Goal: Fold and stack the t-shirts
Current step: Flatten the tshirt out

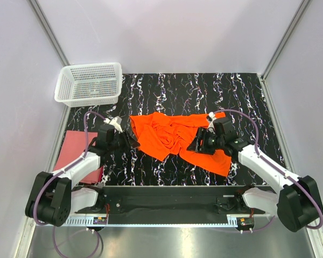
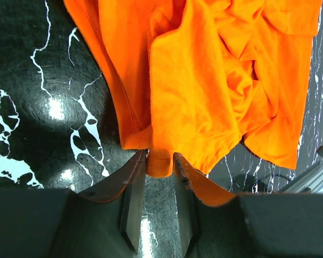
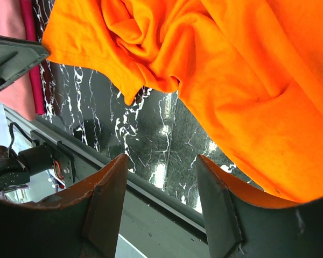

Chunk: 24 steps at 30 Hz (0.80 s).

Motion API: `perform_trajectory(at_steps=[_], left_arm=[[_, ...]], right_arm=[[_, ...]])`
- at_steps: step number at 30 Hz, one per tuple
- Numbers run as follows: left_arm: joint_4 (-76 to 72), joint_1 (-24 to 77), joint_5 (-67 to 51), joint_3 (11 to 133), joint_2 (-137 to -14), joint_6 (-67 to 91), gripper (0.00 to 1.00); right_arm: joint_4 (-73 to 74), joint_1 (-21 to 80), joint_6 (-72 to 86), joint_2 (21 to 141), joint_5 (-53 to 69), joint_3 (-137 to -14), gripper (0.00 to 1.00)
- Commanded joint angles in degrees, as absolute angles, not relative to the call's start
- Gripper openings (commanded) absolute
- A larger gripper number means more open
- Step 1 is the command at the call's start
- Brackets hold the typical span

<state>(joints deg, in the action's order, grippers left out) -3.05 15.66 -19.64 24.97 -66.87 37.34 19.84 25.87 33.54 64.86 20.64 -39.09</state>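
Note:
The orange t-shirt (image 1: pixel 172 137) lies crumpled in the middle of the black marbled table, also filling the left wrist view (image 2: pixel 204 80) and the right wrist view (image 3: pixel 247 70). My left gripper (image 1: pixel 133 141) is at its left edge, and its jaws (image 2: pixel 160 158) are still part open, with a small flap of the orange hem between the fingertips. My right gripper (image 1: pixel 196 145) hovers over the shirt's right part; its jaws (image 3: pixel 162 161) stand wide open with only table showing between them. The pink-red t-shirt (image 1: pixel 75 148) lies flat at the table's left side, partly under my left arm, and shows as a strip (image 3: pixel 11 32).
A white mesh basket (image 1: pixel 89 83) stands at the back left corner. Pale walls close in the left, back and right sides. The black rail (image 3: pixel 151 199) of the table's near edge runs just below my right gripper.

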Motion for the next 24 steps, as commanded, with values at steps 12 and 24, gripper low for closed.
perform_trajectory(at_steps=[12, 24], left_arm=[[-8.7, 15.3, -20.6, 23.9, -68.7, 39.3, 0.29], [-4.4, 15.4, -17.8, 24.4, -65.5, 41.0, 0.00]], right_arm=[[20.7, 25.7, 33.9, 65.7, 20.4, -39.2, 0.63], [19.4, 25.8, 31.7, 75.5, 18.5, -45.0, 0.60]])
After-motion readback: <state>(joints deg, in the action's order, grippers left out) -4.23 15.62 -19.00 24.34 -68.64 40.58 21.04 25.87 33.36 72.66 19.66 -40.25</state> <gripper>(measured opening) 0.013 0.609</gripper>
